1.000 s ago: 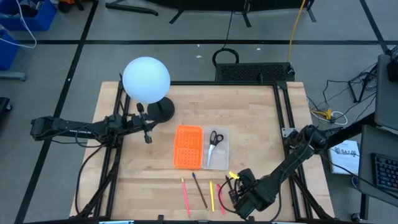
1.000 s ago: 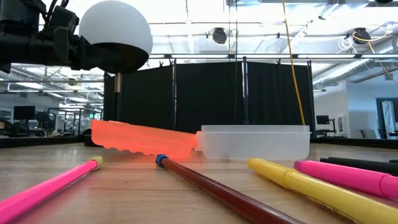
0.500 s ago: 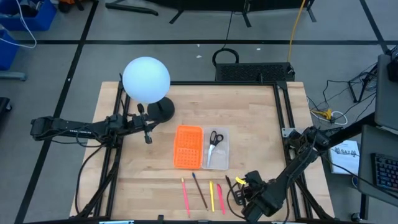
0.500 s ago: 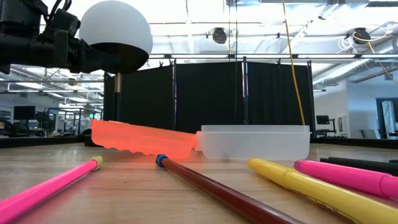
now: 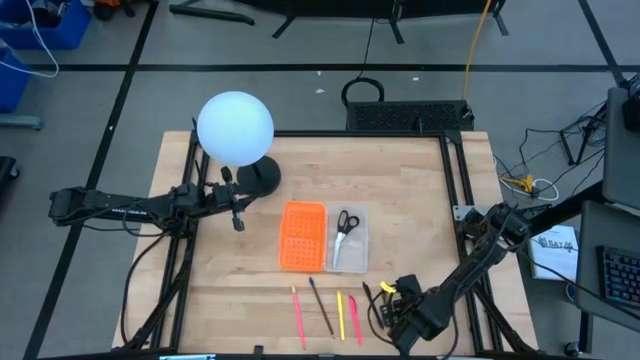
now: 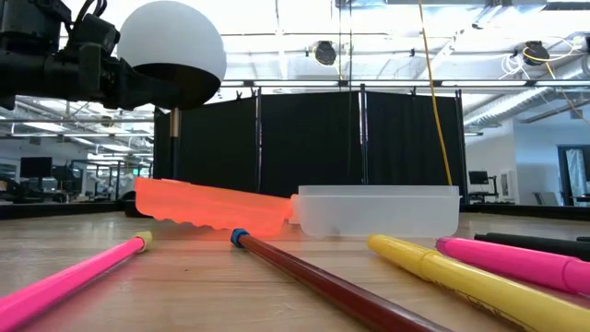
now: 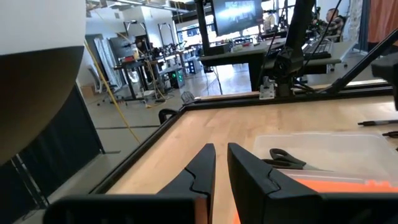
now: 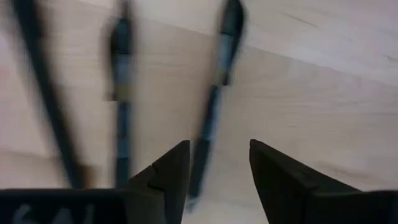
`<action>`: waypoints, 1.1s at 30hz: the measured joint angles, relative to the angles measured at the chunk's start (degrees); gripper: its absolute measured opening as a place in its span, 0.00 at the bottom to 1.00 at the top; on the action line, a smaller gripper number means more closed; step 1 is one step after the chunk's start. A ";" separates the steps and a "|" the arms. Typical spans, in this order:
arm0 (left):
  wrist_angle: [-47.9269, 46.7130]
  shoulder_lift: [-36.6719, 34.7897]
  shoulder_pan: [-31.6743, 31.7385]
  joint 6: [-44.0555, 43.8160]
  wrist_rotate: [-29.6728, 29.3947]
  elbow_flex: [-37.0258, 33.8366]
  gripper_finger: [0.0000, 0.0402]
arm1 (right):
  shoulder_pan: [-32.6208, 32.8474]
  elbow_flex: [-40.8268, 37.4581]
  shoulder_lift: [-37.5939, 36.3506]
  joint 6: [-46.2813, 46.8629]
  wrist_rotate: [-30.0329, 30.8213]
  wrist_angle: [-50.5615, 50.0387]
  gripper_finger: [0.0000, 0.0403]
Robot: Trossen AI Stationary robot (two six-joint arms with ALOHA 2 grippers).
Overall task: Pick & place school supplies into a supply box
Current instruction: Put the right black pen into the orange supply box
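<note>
The supply box [image 5: 347, 240] is a clear tray with an orange gridded lid [image 5: 303, 235] lying open to its left; black-handled scissors [image 5: 345, 222] lie in the tray. Near the table's front edge lie a pink pen [image 5: 297, 312], a brown pencil [image 5: 321, 305], a yellow pen [image 5: 340, 313], another pink pen [image 5: 354, 318] and a black pen [image 5: 368, 296]. My right gripper [image 8: 217, 165] hangs open just above that black pen [image 8: 214, 112], fingers pointing down, touching nothing. My left gripper [image 7: 221, 165] hovers left of the lid, its fingers a narrow gap apart.
A white globe lamp [image 5: 235, 128] on a black base [image 5: 258, 178] stands at the far left, just behind my left gripper [image 5: 237, 215]. Two more dark pens [image 8: 121, 93] lie beside the black one. Bare wood lies right of the box.
My right gripper has shifted a little toward the table's right and near edge, away from the row of coloured pens. A black pen that it covered a second ago now shows on the wood beside it. The other pens and the box have not moved.
</note>
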 joint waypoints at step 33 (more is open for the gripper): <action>-0.42 0.02 0.00 -1.36 0.04 0.00 0.13 | -0.85 -13.38 -3.38 -7.83 -4.33 16.24 0.07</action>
